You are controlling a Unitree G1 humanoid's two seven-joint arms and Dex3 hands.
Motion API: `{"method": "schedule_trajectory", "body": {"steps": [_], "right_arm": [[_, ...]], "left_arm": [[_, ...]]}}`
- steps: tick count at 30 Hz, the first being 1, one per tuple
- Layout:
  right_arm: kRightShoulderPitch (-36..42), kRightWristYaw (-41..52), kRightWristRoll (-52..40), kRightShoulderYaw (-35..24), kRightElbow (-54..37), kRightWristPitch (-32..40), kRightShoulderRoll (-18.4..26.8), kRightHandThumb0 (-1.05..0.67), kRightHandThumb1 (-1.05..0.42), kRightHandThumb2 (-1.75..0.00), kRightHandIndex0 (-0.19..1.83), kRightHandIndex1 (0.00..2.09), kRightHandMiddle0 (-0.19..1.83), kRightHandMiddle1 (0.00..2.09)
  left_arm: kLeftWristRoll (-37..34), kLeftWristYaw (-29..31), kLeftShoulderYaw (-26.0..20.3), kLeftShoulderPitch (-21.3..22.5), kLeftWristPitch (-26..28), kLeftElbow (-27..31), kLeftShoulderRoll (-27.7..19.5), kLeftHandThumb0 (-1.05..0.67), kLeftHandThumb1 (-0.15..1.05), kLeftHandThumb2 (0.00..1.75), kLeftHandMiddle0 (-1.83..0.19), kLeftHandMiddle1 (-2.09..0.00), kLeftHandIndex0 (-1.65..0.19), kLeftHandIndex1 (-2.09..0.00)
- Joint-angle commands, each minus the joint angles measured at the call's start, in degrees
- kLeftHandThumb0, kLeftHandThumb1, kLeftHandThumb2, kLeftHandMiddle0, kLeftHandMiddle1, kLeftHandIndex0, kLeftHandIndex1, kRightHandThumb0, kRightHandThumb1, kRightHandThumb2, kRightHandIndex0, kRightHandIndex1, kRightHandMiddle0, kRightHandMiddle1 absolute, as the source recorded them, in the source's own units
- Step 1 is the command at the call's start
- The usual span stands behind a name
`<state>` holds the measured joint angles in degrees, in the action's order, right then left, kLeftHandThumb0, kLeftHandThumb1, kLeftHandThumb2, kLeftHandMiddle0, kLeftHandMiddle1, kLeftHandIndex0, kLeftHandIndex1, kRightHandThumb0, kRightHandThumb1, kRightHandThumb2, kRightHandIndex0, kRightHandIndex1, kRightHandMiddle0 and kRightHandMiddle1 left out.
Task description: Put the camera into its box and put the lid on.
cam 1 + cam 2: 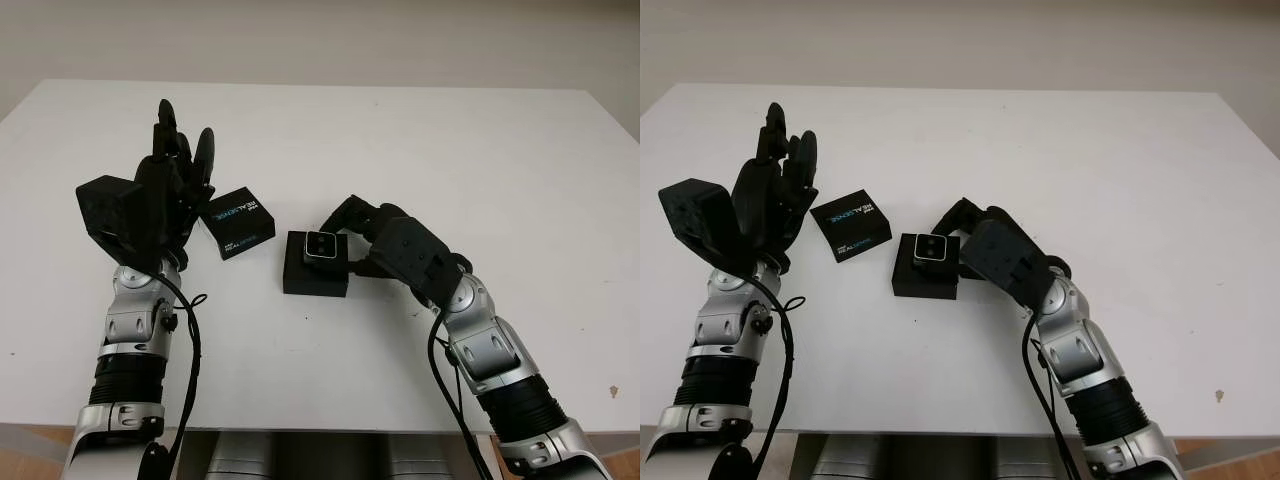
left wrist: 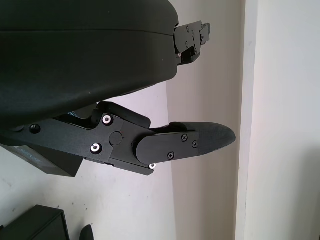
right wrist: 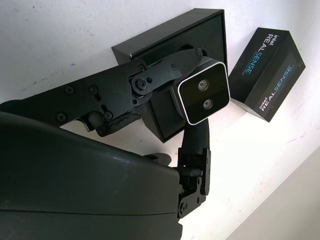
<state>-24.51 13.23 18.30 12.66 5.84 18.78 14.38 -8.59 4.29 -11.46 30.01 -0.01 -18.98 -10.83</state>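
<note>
A small silver-edged camera with two lenses is held just above the open black box at the table's middle. My right hand is shut on the camera, fingers pinching its sides over the box. The black lid, printed REALSENSE, lies on the table just left of the box, also seen as the lid beyond the camera. My left hand is raised upright to the left of the lid, open and holding nothing.
The white table stretches wide on the right and behind. A black cable hangs along my left forearm. The table's front edge runs close below both arms.
</note>
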Motion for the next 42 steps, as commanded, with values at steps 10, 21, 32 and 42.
{"method": "schedule_trajectory", "body": {"steps": [10,21,32,42], "right_arm": [[-0.48,0.18,0.92,0.36,-0.27,-1.17,0.45,-0.36,-0.99,-0.05,0.33,0.06,0.28,1.85],[-0.17,0.35,1.11,0.59,0.05,-1.59,0.38,-0.36,-1.00,-0.06,0.33,0.06,0.26,1.83],[0.30,0.67,1.48,0.98,-0.55,-1.24,0.46,-0.36,-1.00,-0.05,0.34,0.06,0.26,1.79],[0.65,0.41,2.98,1.51,-1.49,-0.26,0.49,-0.37,-1.00,-0.05,0.34,0.06,0.27,1.78]], "left_arm": [[-0.21,0.13,-0.02,-0.63,0.34,1.49,-0.05,-0.62,1.05,0.49,0.19,0.00,0.19,0.00],[-0.48,-0.12,-0.08,-0.78,0.45,1.70,0.41,-0.62,1.05,0.49,0.19,0.00,0.19,0.00],[-0.43,-0.25,0.07,-1.27,0.86,2.50,0.47,-0.63,1.05,0.48,0.19,0.00,0.19,0.00],[-0.50,-0.34,0.03,-1.77,1.57,3.46,0.48,-0.64,1.05,0.48,0.19,0.00,0.19,0.00]]}}
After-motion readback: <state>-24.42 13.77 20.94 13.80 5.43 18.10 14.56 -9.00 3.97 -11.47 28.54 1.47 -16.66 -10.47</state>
